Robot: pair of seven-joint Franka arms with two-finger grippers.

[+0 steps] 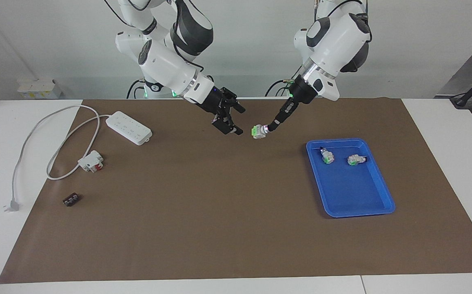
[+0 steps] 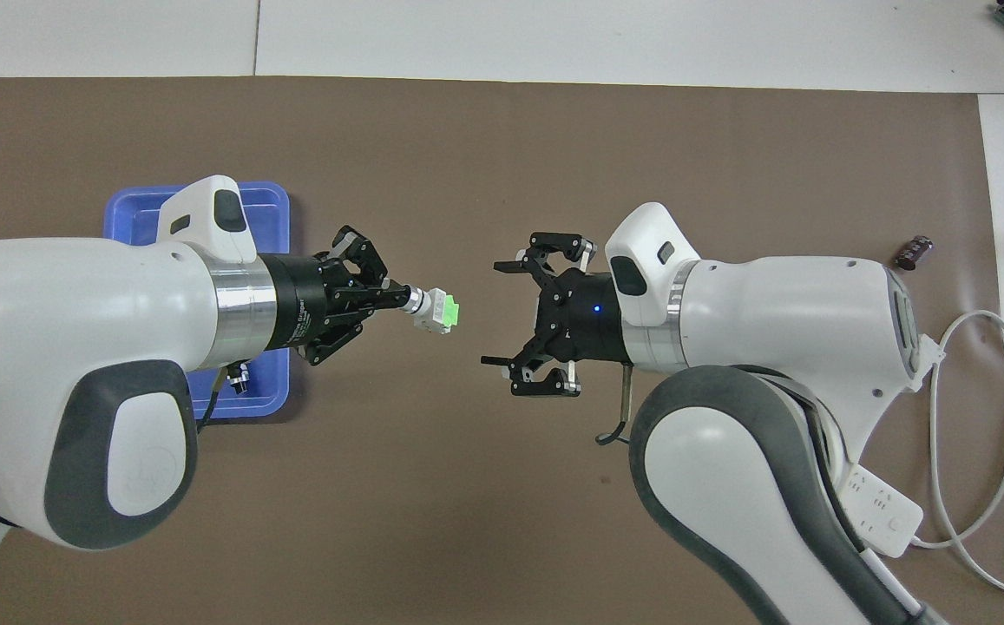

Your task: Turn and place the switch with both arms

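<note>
the left arm's black two-finger gripper [image 1: 271, 125] is clamped on the silver cylindrical part of a small white-grey blocky switch [image 1: 258, 132] with a bright green face, holding it in the air over the brown paper table mat [image 1: 219, 212], between the blue plastic tray [image 1: 382, 196] and the right arm's black gripper [image 1: 231, 122]; the switch's green face points toward the right gripper; the right gripper hangs just beside the switch, apart from it, fingers spread wide and holding nothing; two more switches [image 1: 326, 156] alike lie inside the tray, at its end nearer the robots; well away from the tray, toward the right arm's end of the mat, lie a white power strip [image 1: 129, 127], a white block with red parts [image 1: 91, 161] and a small black ridged piece [image 1: 71, 199].
</note>
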